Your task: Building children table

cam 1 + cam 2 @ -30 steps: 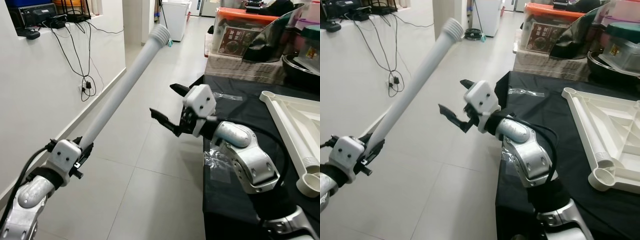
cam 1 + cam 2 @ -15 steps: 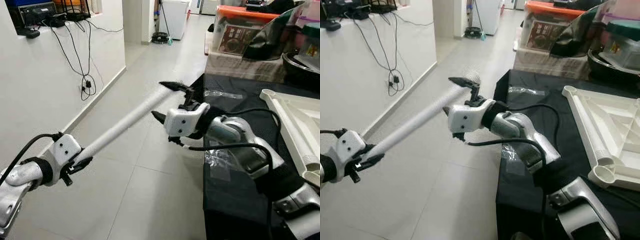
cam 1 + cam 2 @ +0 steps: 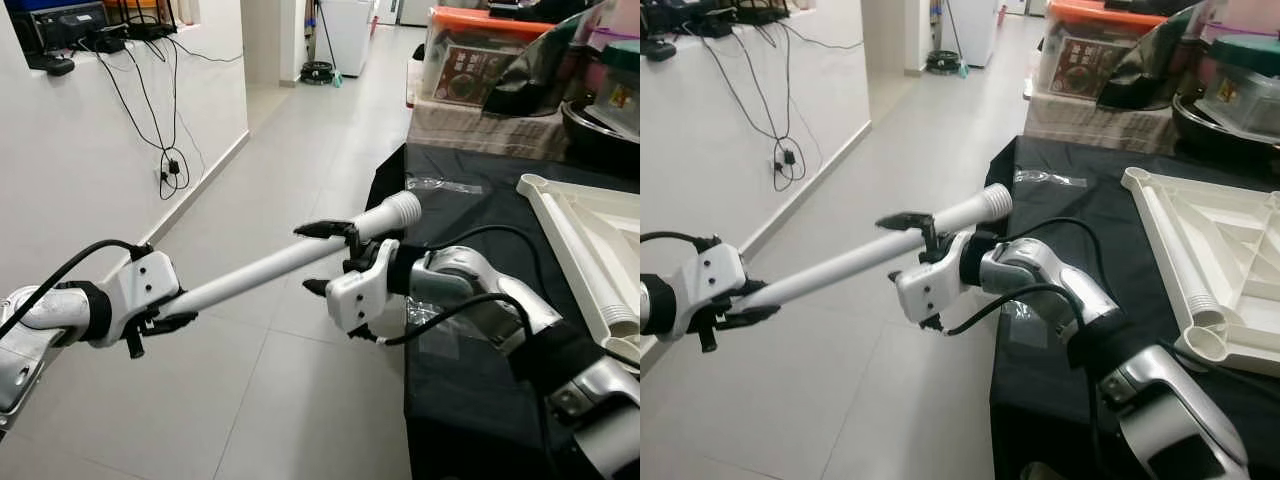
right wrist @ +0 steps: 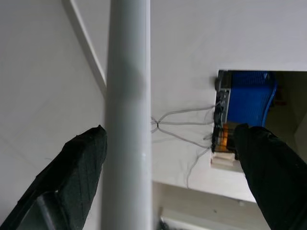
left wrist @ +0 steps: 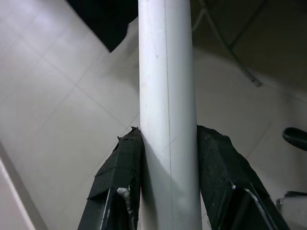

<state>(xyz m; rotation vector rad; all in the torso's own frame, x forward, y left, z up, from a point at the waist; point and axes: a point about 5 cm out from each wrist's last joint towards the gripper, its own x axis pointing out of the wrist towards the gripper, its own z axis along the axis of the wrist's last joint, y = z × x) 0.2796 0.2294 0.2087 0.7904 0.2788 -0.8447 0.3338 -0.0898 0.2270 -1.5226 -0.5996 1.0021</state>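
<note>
A long white table leg (image 3: 270, 265) slants across the floor space, its ribbed end (image 3: 400, 210) pointing toward the black table. My left gripper (image 3: 168, 302) is shut on the leg's lower end; in the left wrist view both pads (image 5: 122, 172) press against the leg (image 5: 168, 110). My right gripper (image 3: 322, 258) is open, one finger above the leg's upper part and one below. In the right wrist view the leg (image 4: 127, 120) runs close to one finger (image 4: 76, 167) and well apart from the other. The white tabletop (image 3: 1230, 230) lies upside down on the table.
A black cloth covers the table (image 3: 470, 200) on the right, with clear plastic wrap (image 3: 435, 325) on it. Storage boxes (image 3: 480, 65) stand behind. A white wall with hanging cables (image 3: 170, 160) borders the left. Tiled floor (image 3: 250, 400) lies between.
The leg has swung down from a steep slant to a shallow one, its ribbed end now toward the table. My right gripper has turned and come to bracket the leg.
</note>
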